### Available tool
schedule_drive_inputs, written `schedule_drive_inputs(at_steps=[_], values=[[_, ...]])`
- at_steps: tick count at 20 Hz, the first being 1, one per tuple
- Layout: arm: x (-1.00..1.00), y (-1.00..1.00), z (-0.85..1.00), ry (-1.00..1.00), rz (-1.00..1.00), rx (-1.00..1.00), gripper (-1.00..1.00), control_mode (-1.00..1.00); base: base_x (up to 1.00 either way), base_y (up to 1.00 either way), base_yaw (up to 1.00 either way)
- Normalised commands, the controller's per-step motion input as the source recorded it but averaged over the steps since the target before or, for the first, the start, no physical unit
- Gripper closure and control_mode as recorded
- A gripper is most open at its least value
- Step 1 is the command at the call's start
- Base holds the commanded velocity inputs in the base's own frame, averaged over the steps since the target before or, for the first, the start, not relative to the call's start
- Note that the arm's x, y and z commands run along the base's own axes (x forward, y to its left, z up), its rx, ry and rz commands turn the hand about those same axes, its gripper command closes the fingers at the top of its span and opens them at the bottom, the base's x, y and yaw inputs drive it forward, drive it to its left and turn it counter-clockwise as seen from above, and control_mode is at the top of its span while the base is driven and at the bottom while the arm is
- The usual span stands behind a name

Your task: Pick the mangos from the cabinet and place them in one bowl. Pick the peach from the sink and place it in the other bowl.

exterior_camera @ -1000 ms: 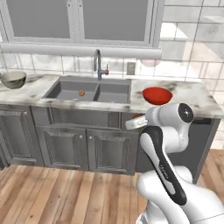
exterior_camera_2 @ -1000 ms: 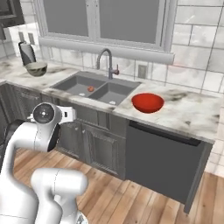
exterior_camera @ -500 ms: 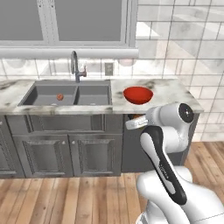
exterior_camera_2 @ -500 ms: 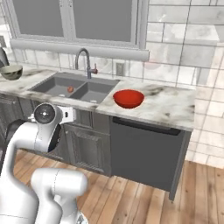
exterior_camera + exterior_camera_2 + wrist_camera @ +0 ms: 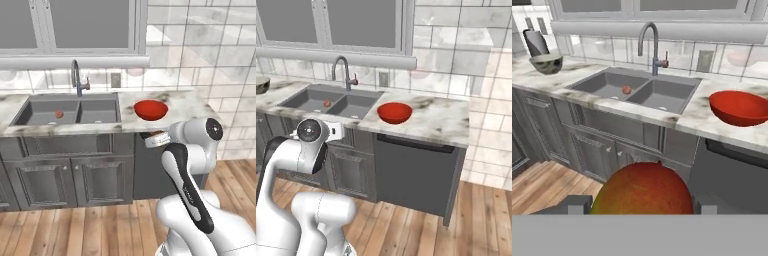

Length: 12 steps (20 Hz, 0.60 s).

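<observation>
A red and yellow-green mango fills the bottom of the hand view, and my gripper is shut on it. The hand hovers in front of the counter edge, just below the red bowl. Left of that bowl lies the dark grey sink, with the small peach in its left basin. The grey-green bowl stands on the counter far to the left. The cabinet is under the counter.
A curved tap rises behind the sink. A dark cylinder stands behind the grey-green bowl. Panelled cupboard doors and a flat dark panel front the counter. Wood floor lies open to the right.
The whole picture has slid left in both base views, so the base has driven right along the counter. The arm holds the same pose.
</observation>
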Motion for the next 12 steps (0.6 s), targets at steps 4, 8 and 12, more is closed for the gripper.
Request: schedule_drive_inputs(at_steps=[4, 8, 12], values=[[0.0, 0.0, 0.0, 0.0, 0.0, 0.0, 1.0, 1.0, 0.52, 0.0, -0.1], [0.0, 0.0, 0.0, 0.0, 0.0, 0.0, 1.0, 1.0, 0.56, 0.0, -0.11], [0.0, 0.0, 0.0, 0.0, 0.0, 0.0, 1.0, 1.0, 0.52, 0.0, -0.1]])
